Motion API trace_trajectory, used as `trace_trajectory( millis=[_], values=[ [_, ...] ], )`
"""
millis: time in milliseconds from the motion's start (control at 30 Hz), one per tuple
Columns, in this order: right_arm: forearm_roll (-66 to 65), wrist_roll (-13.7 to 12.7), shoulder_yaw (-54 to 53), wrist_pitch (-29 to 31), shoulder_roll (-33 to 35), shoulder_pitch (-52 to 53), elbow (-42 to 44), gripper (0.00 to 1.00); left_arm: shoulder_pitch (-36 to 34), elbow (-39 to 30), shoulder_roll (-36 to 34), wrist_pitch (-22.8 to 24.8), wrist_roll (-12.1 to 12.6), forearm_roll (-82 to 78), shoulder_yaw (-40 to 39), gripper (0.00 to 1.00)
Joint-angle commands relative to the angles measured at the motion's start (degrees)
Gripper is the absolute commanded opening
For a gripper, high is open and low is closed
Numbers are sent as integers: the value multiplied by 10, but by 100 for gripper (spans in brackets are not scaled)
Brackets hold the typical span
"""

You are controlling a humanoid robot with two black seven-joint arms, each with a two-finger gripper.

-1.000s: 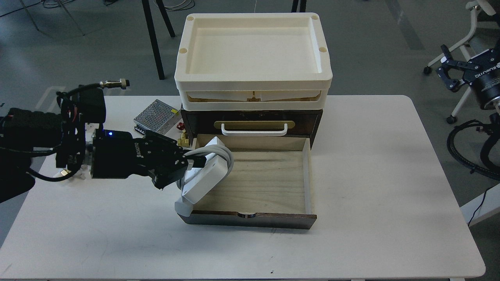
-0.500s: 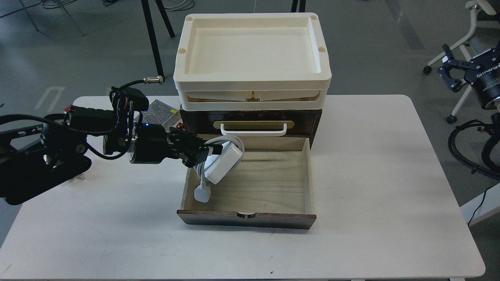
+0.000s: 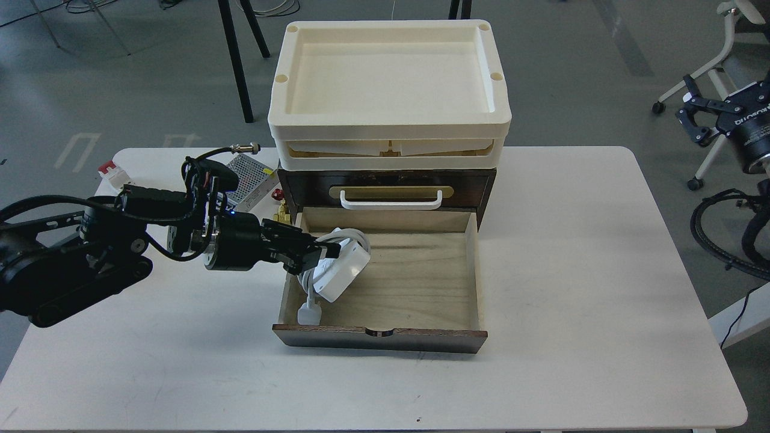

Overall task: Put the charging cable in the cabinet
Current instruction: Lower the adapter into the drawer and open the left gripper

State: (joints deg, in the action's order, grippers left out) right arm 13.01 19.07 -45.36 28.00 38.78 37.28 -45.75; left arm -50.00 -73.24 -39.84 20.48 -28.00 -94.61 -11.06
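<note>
Pincer (image 3: 310,255) of the level left arm clamped on charging cable (image 3: 340,272) over the cabinet's (image 3: 385,186) open drawer (image 3: 415,282).

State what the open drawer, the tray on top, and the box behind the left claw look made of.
Drawer: pale unfinished wood, visible grain, dark stained front. Tray: cream matte plastic, apparently moulded, with rounded edges. Box behind the left claw: silvery perforated sheet metal, likely steel or aluminium.
</note>
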Motion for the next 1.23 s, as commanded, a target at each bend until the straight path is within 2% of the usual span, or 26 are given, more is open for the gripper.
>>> trace_trajectory(
  millis=[0,33,100,133,200,267,367,567,667,767,867,1067,1200],
  values=[
    [1,0,0,0,0,0,0,100,1,16,9,3,0,1,0,8],
    [0,0,0,0,0,0,0,100,1,16,10,6,0,3,-2,12],
    [1,0,0,0,0,0,0,100,0,16,11,17,0,3,-4,32],
    [0,0,0,0,0,0,0,100,0,16,12,26,0,3,-9,45],
    [1,0,-1,0,-1,0,0,100,-2,16,11,41,0,16,-14,78],
    [1,0,-1,0,-1,0,-1,100,-3,16,9,49,0,51,-23,80],
    [1,0,-2,0,-1,0,-1,100,-8,16,6,67,0,97,-25,95],
    [0,0,-1,0,0,1,-1,100,0,16,-59,71,0,203,-84,96],
    [0,0,1,0,0,2,-1,100,9,25,-107,72,0,352,-100,97],
    [-1,0,1,0,-1,5,-3,100,21,75,-132,75,0,536,-100,97],
    [-1,0,-1,0,-5,10,-6,100,22,145,-122,75,0,692,-107,97],
    [-7,-1,2,0,-29,17,-12,100,3,301,-25,75,0,951,-180,97],
    [-5,0,-9,0,-40,22,-29,100,-10,330,34,75,0,980,-204,97]
  ],
)
